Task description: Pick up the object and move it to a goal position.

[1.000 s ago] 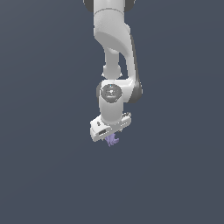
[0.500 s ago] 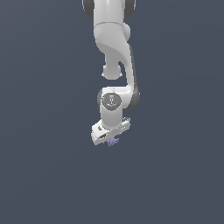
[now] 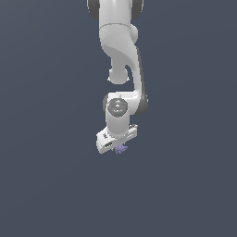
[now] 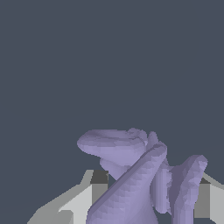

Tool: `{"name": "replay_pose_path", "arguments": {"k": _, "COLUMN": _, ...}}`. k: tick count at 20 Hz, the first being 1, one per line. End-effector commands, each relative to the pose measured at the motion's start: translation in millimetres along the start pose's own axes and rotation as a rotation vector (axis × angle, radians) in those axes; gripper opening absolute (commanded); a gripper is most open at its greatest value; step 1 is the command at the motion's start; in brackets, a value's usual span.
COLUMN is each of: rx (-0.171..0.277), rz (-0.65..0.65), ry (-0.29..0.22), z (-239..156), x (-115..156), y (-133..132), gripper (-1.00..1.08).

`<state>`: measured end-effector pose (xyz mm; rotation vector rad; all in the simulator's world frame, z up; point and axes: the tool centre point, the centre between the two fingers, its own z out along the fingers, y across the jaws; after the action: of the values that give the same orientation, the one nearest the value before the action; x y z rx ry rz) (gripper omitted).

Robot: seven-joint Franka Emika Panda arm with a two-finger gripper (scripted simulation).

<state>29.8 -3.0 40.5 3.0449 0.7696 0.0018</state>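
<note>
Object in grasp, arm hanging over blank grey backdrop.
Exterior view: white gripper (image 3: 120, 147) tilted, pale purple object (image 3: 121, 149) poking out just below its body. Wrist view: lumpy pronged object (image 4: 140, 179) sits between both fingers (image 4: 85, 199), clenched on it.

Open dark space surrounds the end effector (image 3: 120, 147) and its held purple object (image 3: 121, 149) on all sides.

Exterior view: distant, faces arm (image 3: 121, 55) frontally. Wrist view: close behind gripper (image 4: 148, 199). Shared: gripper, purple object (image 4: 135, 175).
</note>
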Motion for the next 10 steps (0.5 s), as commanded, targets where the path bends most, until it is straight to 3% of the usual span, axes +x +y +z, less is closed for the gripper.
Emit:
{"name": "replay_pose_path", "arguments": {"k": 1, "rx": 0.000, "rz": 0.000, "ry": 0.000, "z": 0, "x": 0, "y": 0, "gripper": -1.00}}
{"name": "replay_pose_path", "arguments": {"k": 10, "rx": 0.000, "rz": 0.000, "ry": 0.000, "z": -20, "x": -1, "y": -10, "gripper": -1.00}}
